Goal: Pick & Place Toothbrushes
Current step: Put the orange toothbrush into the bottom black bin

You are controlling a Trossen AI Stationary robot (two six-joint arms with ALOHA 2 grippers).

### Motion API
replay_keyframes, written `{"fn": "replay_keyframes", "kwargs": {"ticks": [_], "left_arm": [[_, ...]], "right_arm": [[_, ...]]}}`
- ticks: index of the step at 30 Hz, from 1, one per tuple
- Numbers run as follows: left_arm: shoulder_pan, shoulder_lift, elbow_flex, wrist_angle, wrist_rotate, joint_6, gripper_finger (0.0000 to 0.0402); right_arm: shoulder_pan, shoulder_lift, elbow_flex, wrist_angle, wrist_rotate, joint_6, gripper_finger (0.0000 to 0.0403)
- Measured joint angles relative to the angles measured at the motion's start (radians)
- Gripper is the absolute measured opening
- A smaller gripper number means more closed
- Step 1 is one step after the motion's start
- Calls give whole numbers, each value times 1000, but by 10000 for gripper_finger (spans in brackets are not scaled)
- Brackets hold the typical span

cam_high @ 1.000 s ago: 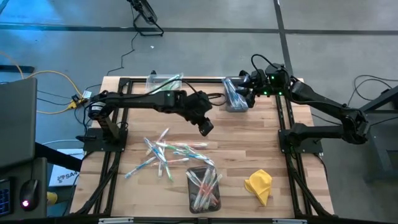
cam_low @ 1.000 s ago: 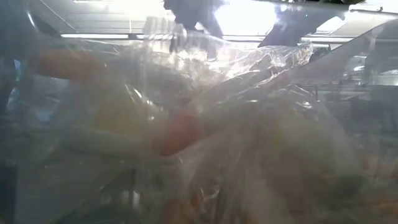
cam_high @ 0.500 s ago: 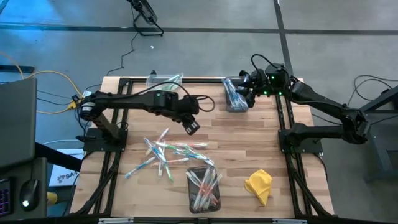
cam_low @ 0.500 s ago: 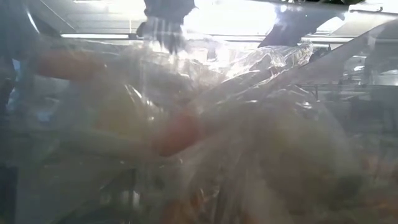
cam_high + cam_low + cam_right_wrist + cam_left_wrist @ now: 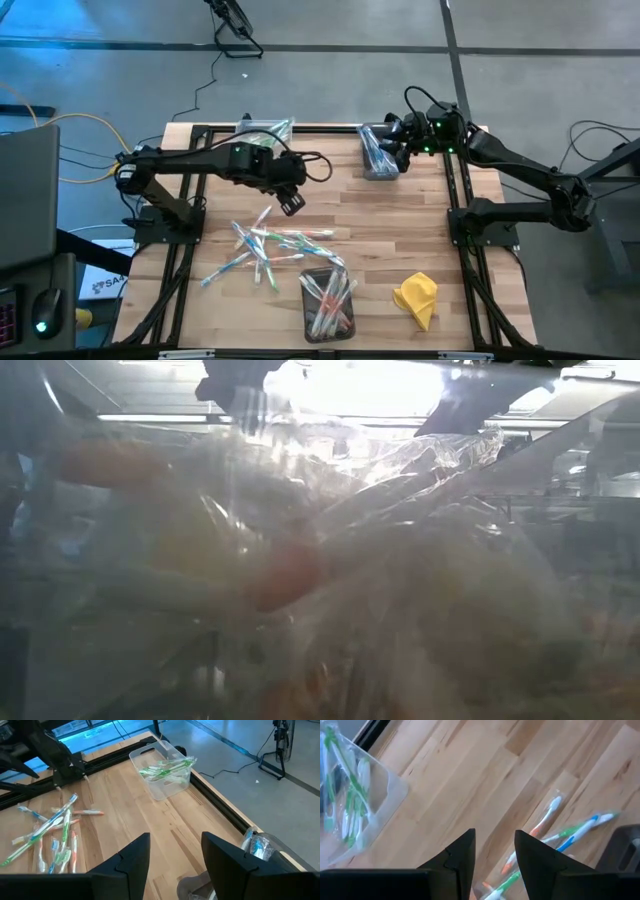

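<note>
My left end effector (image 5: 291, 202), open and empty, hovers at the pile's (image 5: 270, 247) twelve o'clock for a pick; the right end effector (image 5: 392, 150), open, waits over the far bin (image 5: 376, 152).

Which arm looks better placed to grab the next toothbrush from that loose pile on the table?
Probably the left. The left gripper hangs with jaws open and empty just beside the loose toothbrushes, while the right gripper waits far off by the bin at the table's far edge.

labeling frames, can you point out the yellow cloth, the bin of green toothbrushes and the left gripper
yellow cloth (image 5: 416, 297): high view, middle of the crumpled cloth
bin of green toothbrushes (image 5: 150, 785): right wrist view, clear side wall
left gripper (image 5: 293, 206): high view, between its fingertips
</note>
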Motion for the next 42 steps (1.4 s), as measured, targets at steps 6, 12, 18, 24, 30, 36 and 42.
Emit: {"fn": "replay_keyframes", "kwargs": {"ticks": [6, 12, 18, 24, 30, 36, 42], "left_arm": [[-16, -1, -93, 168, 13, -1, 132], [-28, -16, -300, 428, 142, -3, 132], [-26, -48, -444, 530, 187, -20, 132], [-26, -143, -547, 540, 153, -51, 132], [-26, -312, -703, 533, 108, -135, 132], [-25, -486, -860, 538, 67, -286, 132], [-26, -592, -967, 528, 27, -557, 132]], "right_arm": [[0, 0, 0, 0, 0, -1, 171], [0, 0, 0, 0, 0, -2, 171], [0, 0, 0, 0, 0, -1, 171], [0, 2, 0, 2, 0, 16, 171], [0, 2, 0, 3, 0, 18, 171], [0, 2, 0, 5, 0, 21, 171], [0, 2, 0, 5, 0, 21, 171]]}}
